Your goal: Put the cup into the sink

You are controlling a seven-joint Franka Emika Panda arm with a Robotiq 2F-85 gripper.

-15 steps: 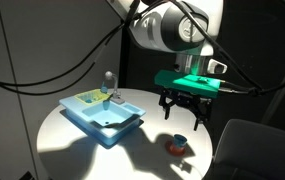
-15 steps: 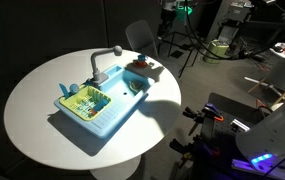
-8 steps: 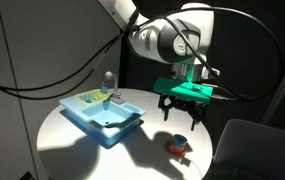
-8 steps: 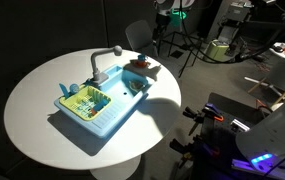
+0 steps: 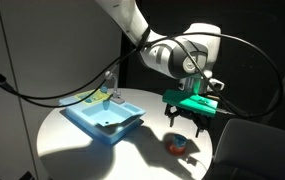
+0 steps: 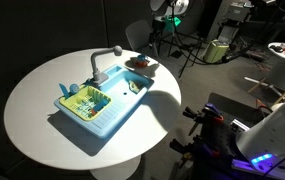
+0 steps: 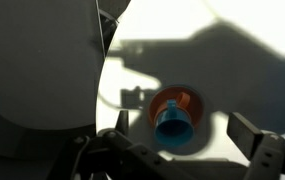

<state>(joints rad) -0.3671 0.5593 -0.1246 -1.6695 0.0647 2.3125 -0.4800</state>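
Fingers (image 7: 259, 137) of your gripper (image 7: 185, 146) stood spread wide, holding nothing; the cup (image 7: 174, 126) sat between them, toward twelve o'clock.

No text, label, brand, number or sign can be read anywhere.

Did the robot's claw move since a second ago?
Yes. The gripper has dropped lower, closer to the cup, and has slid a little farther away from the sink, which has stayed put.

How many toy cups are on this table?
1. The cup sits on the orange saucer near the table edge, below the gripper, apart from the sink; others may be hidden.
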